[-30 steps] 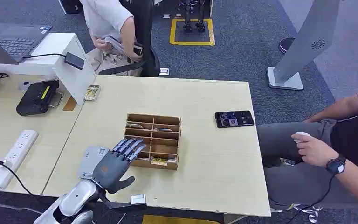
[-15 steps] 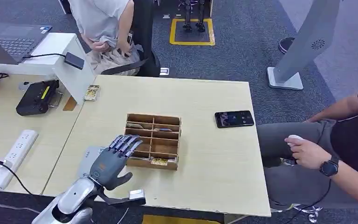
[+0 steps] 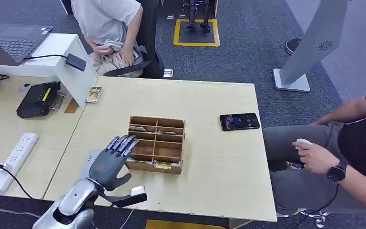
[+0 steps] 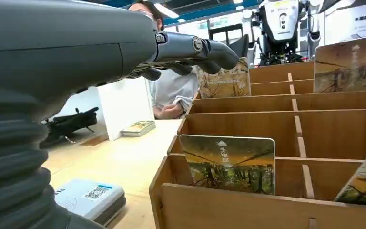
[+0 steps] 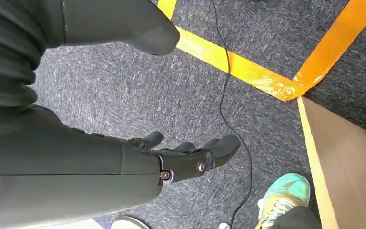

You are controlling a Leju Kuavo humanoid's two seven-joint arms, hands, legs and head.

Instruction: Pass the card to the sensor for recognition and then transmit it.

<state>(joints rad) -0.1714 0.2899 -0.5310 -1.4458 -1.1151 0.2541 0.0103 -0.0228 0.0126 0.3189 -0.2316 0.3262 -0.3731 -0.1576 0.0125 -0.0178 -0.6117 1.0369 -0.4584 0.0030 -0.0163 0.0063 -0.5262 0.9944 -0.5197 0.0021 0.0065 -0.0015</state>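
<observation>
A pale wooden table (image 3: 209,157) carries a wooden organizer (image 3: 156,143) holding cards; two cards stand in its near row. Just beside the organizer, the left hand (image 3: 108,161) hovers open over a grey sensor (image 4: 89,199). The right hand (image 5: 190,155) hangs empty, fingers loosely apart, above carpet.

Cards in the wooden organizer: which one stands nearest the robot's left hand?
The left card in the front row of the wooden organizer, the row at the table's near edge. It stands closest to the left hand; the other cards sit to its right or in rows behind.
</observation>
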